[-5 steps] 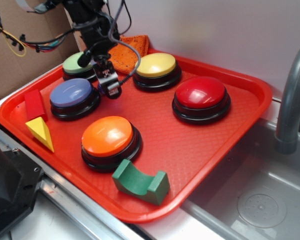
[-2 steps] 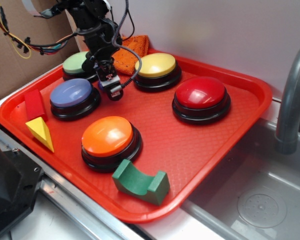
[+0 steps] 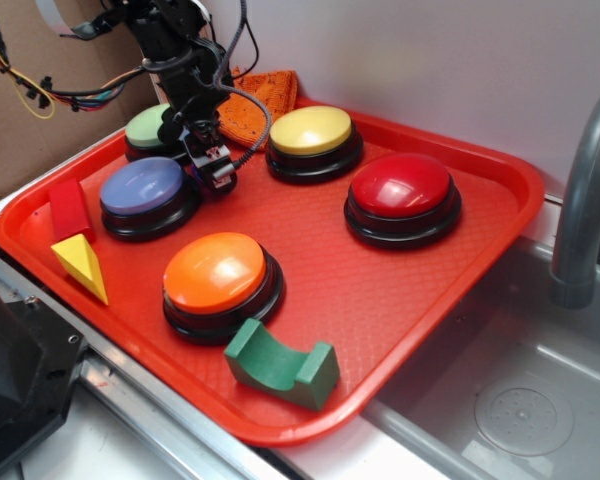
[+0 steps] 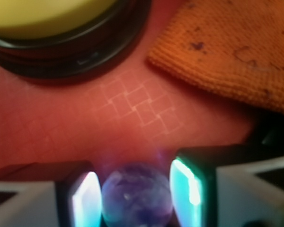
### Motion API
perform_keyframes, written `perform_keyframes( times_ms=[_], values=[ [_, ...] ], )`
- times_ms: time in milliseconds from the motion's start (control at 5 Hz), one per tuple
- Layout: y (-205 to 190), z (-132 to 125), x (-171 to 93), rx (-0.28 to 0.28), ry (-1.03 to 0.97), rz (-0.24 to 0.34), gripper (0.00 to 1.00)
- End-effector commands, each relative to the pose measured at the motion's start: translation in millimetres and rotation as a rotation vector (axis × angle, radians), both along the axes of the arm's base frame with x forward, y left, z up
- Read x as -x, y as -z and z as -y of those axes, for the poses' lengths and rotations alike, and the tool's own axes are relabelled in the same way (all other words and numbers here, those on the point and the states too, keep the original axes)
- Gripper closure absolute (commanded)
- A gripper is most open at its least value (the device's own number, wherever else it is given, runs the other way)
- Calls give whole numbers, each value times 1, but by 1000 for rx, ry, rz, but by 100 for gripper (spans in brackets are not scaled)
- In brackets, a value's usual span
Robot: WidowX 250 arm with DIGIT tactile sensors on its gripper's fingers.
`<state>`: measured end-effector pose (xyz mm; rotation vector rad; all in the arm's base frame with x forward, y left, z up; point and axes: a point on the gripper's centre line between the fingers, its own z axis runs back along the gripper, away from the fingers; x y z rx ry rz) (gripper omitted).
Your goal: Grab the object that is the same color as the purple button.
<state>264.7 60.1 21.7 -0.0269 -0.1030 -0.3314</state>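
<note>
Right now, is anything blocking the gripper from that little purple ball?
Nothing visible. The ball sits directly between the gripper pads on the tray, with no object in between.

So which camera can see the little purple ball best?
The wrist view. The purple ball sits big and close between the hand's two fingers, with the red tray under it. In the exterior view the ball is hidden behind the hand, so you can't see it there.

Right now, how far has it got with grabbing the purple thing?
Done: the tool has reached the purple ball, near the purple button. Under way: its pads flank the ball, though contact isn't clear. Left: closing firmly and lifting it off the red tray.
</note>
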Motion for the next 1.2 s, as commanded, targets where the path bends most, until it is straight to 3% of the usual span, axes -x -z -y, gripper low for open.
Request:
perform_keyframes(
  times_ms=[0, 400, 600, 1000],
  values=[
    [-14, 7, -2, -34, -37, -2, 100],
    [-75, 16, -1, -60, -150, 49, 100],
    [-109, 35, 1, -119, -176, 31, 100],
    [-139, 58, 19, -3, -234, 22, 100]
  ],
)
